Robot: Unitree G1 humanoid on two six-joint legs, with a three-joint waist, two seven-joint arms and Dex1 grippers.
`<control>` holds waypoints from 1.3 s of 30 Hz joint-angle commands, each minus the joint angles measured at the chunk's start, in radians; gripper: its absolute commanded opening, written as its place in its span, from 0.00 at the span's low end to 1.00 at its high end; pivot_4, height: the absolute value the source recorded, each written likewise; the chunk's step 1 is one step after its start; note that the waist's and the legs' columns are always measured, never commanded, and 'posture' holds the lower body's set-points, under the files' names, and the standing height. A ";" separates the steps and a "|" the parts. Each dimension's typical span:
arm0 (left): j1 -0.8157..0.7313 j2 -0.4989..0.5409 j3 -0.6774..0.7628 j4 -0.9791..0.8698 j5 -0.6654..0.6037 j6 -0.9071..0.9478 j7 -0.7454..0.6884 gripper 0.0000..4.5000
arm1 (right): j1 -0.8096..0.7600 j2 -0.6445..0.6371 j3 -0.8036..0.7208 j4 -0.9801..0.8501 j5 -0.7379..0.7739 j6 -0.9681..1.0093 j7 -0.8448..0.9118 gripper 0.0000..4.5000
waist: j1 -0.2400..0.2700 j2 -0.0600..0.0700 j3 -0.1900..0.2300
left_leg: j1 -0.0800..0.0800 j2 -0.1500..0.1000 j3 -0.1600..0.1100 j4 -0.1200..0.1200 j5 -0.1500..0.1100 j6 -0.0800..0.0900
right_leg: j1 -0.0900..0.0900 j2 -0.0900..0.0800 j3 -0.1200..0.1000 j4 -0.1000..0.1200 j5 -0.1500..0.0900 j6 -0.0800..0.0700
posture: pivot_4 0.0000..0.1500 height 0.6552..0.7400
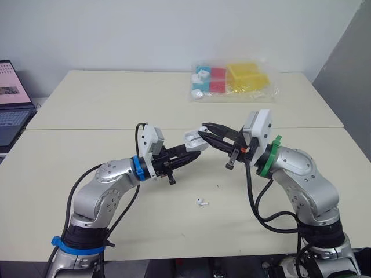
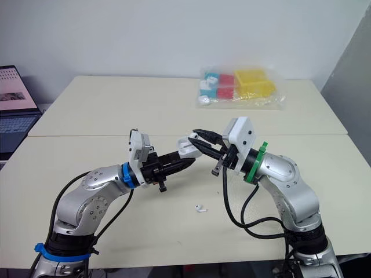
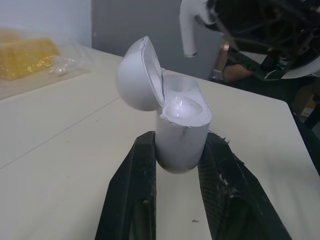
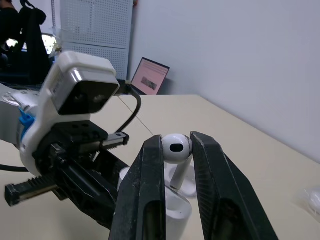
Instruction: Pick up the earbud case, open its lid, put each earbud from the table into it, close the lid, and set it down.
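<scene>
Mid-frame, left end effector clamps the base of an open glossy white plastic earbud case, probably light and slippery; right end effector pinches a white earbud by its head.

Earbud above case — second earbud below

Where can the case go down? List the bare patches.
Bare: the far table between the laptop and the plastic bag; the near strip either side of the loose earbud. Crowded: the middle, where the left gripper holds the case beside the right gripper and held earbud.
</scene>
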 commanded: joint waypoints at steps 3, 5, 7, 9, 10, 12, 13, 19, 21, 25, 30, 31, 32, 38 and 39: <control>-0.022 -0.005 0.009 -0.038 -0.018 -0.006 0.002 0.18 | 0.009 0.005 0.006 0.010 -0.019 -0.068 -0.001 0.09 | 0.000 0.000 0.000 | 0.000 0.000 0.000 0.000 0.000 0.000 | 0.000 0.000 0.000 0.000 0.000 0.000 | 1.00 1.00; -0.024 -0.008 0.009 -0.038 -0.016 -0.008 0.008 0.18 | 0.029 0.003 0.014 0.015 -0.026 -0.084 0.003 0.09 | 0.000 0.000 0.000 | 0.000 0.000 0.000 0.000 0.000 0.000 | 0.000 0.000 0.000 0.000 0.000 0.000 | 1.00 1.00; -0.023 -0.010 0.008 -0.042 -0.015 -0.008 0.012 0.18 | 0.037 0.005 0.017 0.014 -0.028 -0.092 0.004 0.09 | 0.000 0.000 0.000 | 0.000 0.000 0.000 0.000 0.000 0.000 | 0.000 0.000 0.000 0.000 0.000 0.000 | 1.00 1.00; -0.018 -0.008 0.006 -0.046 -0.014 -0.006 0.014 0.18 | 0.035 0.007 0.021 0.013 -0.027 -0.103 0.006 0.09 | 0.000 0.000 0.000 | 0.000 0.000 0.000 0.000 0.000 0.000 | 0.000 0.000 0.000 0.000 0.000 0.000 | 1.00 1.00; -0.014 -0.007 0.004 -0.048 -0.013 -0.005 0.013 0.18 | 0.031 0.009 0.025 0.011 -0.028 -0.108 0.007 0.09 | 0.000 0.000 0.000 | 0.000 0.000 0.000 0.000 0.000 0.000 | 0.000 0.000 0.000 0.000 0.000 0.000 | 1.00 1.00; -0.009 -0.006 0.002 -0.051 -0.010 -0.005 0.013 0.18 | 0.028 0.012 0.036 0.006 -0.029 -0.113 0.010 0.09 | 0.000 0.000 0.000 | 0.000 0.000 0.000 0.000 0.000 0.000 | 0.000 0.000 0.000 0.000 0.000 0.000 | 1.00 1.00; -0.008 -0.005 0.001 -0.051 -0.009 -0.005 0.013 0.18 | 0.027 0.013 0.039 0.005 -0.029 -0.114 0.011 0.09 | 0.000 0.000 0.000 | 0.000 0.000 0.000 0.000 0.000 0.000 | 0.000 0.000 0.000 0.000 0.000 0.000 | 1.00 1.00; -0.016 -0.013 0.006 -0.060 -0.020 0.001 0.021 0.18 | 0.054 -0.009 0.051 0.050 -0.065 -0.147 0.016 0.09 | 0.000 0.000 0.000 | 0.000 0.000 0.000 0.000 0.000 0.000 | 0.000 0.000 0.000 0.000 0.000 0.000 | 1.00 1.00; -0.013 -0.011 0.006 -0.063 -0.020 0.001 0.020 0.18 | 0.054 -0.014 0.050 0.058 -0.077 -0.164 0.013 0.09 | 0.000 0.000 0.000 | 0.000 0.000 0.000 0.000 0.000 0.000 | 0.000 0.000 0.000 0.000 0.000 0.000 | 1.00 1.00; -0.011 -0.009 0.004 -0.066 -0.019 0.000 0.019 0.18 | 0.047 -0.018 0.048 0.080 -0.096 -0.192 0.005 0.09 | 0.000 0.000 0.000 | 0.000 0.000 0.000 0.000 0.000 0.000 | 0.000 0.000 0.000 0.000 0.000 0.000 | 1.00 1.00; -0.013 -0.008 0.002 -0.067 -0.015 -0.007 0.021 0.18 | 0.049 -0.028 0.059 0.063 -0.072 -0.153 0.024 0.09 | 0.000 0.000 0.000 | 0.000 0.000 0.000 0.000 0.000 0.000 | 0.000 0.000 0.000 0.000 0.000 0.000 | 1.00 1.00; -0.013 -0.007 0.000 -0.067 -0.011 -0.011 0.020 0.18 | 0.050 -0.030 0.061 0.054 -0.062 -0.136 0.027 0.09 | 0.000 0.000 0.000 | 0.000 0.000 0.000 0.000 0.000 0.000 | 0.000 0.000 0.000 0.000 0.000 0.000 | 1.00 1.00; -0.014 -0.007 -0.001 -0.067 -0.009 -0.014 0.019 0.18 | 0.051 -0.030 0.058 0.043 -0.041 -0.107 0.028 0.09 | 0.000 0.000 0.000 | 0.000 0.000 0.000 0.000 0.000 0.000 | 0.000 0.000 0.000 0.000 0.000 0.000 | 1.00 1.00; -0.013 -0.003 -0.009 -0.062 0.011 -0.033 0.010 0.18 | 0.038 -0.046 0.038 0.001 0.010 -0.017 0.027 0.41 | 0.000 0.000 0.000 | 0.000 0.000 0.000 0.000 0.000 0.000 | 0.000 0.000 0.000 0.000 0.000 0.000 | 1.00 1.00; -0.013 -0.004 -0.009 -0.059 0.016 -0.041 0.011 0.18 | 0.035 -0.050 0.032 -0.007 0.020 0.000 0.027 0.48 | 0.000 0.000 0.000 | 0.000 0.000 0.000 0.000 0.000 0.000 | 0.000 0.000 0.000 0.000 0.000 0.000 | 1.00 1.00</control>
